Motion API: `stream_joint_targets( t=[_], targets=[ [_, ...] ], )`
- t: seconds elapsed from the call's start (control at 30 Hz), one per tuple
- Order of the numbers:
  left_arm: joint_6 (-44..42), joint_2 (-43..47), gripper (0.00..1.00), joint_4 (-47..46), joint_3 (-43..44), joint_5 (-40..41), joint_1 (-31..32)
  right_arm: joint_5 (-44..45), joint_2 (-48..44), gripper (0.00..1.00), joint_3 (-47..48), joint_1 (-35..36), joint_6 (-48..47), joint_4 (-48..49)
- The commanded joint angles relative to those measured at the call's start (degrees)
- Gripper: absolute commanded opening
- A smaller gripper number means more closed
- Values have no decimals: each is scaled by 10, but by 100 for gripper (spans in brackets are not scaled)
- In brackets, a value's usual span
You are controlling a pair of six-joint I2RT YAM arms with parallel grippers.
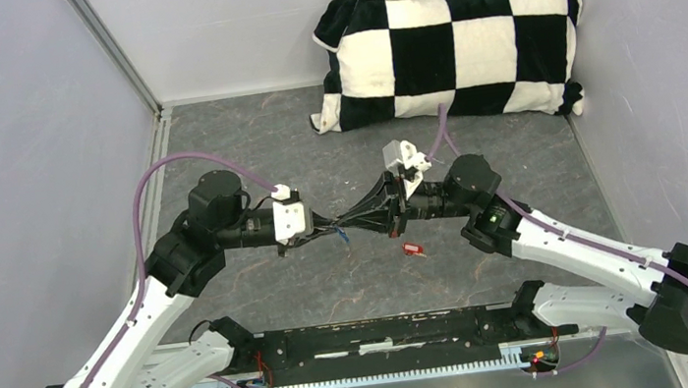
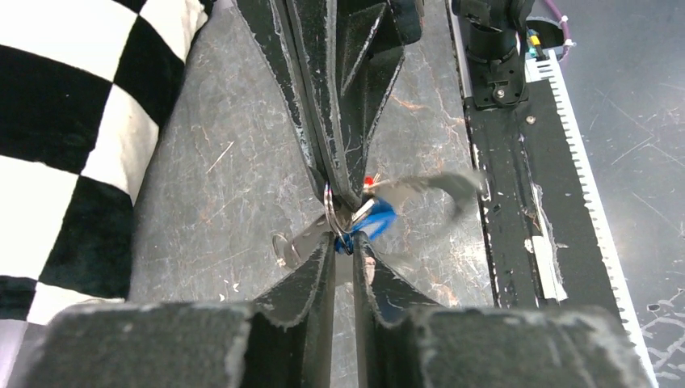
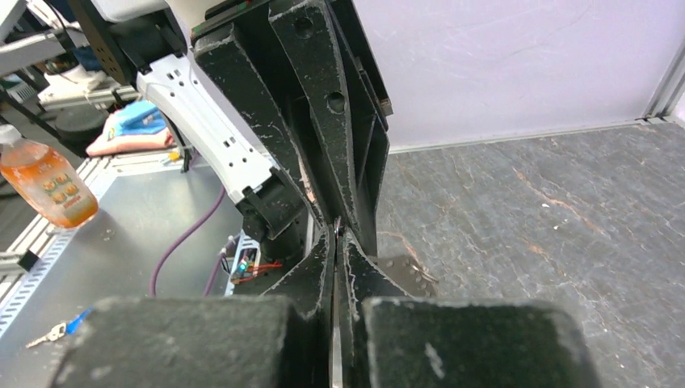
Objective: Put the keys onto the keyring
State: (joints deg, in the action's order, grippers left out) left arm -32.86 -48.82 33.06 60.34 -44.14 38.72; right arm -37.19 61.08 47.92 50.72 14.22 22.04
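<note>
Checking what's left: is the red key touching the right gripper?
Apart. The top view shows the red key lying alone on the table, with bare surface between it and the right gripper.

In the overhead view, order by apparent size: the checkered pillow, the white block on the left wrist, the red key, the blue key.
1. Black-and-white checkered plush pillow.
2. White plastic block on the left wrist.
3. Red-headed metal key and blue-headed metal key: both tiny, blue partly hidden, so unranked.
</note>
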Motion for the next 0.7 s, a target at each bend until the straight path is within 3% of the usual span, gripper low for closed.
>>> stream_joint_targets(
  t=[0.0,0.17,0.67],
  targets=[
    [12,1,14,-41,-1,-42,2,25,-19,1,-47,-1,79,160],
    [-20,9,5,-29,-6,-56,2,64,-27,1,-94,-1,117,229],
    [-166,7,2,-7,-15,-34,37,141,-5,1,-127,27,161,290]
  ],
)
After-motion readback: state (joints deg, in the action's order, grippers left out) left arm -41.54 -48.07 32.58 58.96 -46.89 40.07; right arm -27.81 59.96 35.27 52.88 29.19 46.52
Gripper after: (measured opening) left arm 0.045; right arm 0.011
